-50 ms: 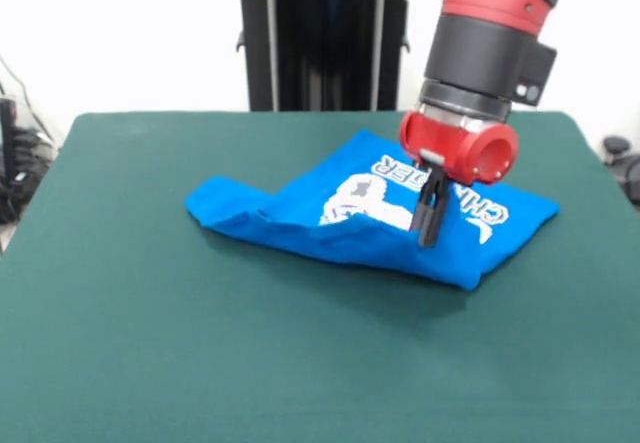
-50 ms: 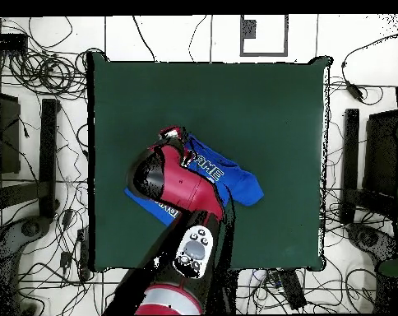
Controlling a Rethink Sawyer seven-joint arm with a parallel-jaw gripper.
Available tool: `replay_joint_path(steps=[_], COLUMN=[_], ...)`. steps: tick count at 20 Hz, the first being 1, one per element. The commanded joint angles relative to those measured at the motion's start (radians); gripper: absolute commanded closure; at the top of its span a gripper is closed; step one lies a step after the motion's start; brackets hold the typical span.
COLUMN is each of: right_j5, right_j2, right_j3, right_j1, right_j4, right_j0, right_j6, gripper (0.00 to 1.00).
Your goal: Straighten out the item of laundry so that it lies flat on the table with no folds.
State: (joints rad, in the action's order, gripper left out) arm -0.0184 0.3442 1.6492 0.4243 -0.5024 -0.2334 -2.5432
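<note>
Front view has the gripper pointing down with its fingers close together, tips on the crumpled blue T-shirt, print side up; can't tell if it's pinching fabric. Shirt sits mid-table, toward the far side.

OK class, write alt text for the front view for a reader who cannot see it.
A crumpled bright blue T-shirt with white print lies folded on a dark green table. A red and black robot arm comes down from above, its black gripper touching the shirt near the lettering.
</note>
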Motion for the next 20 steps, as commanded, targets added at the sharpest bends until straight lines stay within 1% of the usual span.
replay_joint_path(steps=[1, 4, 6, 10, 13, 15, 20], right_j5=[-0.04, 0.009, 0.055, 0.105, 0.124, 0.158, 0.166], right_j2=[-0.092, -0.039, 0.017, 0.067, 0.104, 0.154, 0.178], right_j3=[-0.047, -0.124, -0.179, -0.268, -0.259, -0.279, -0.294], right_j1=[-0.127, -0.182, -0.227, -0.3, -0.31, -0.343, -0.364], right_j4=[-0.122, -0.209, -0.275, -0.349, -0.397, -0.436, -0.467], right_j0=[-0.026, -0.049, -0.077, -0.087, -0.127, -0.165, -0.185], right_j6=[-0.236, -0.219, -0.221, -0.208, -0.231, -0.252, -0.246], gripper=[1.0, 1.0, 1.0, 1.0, 1.0, 1.0, 1.0])
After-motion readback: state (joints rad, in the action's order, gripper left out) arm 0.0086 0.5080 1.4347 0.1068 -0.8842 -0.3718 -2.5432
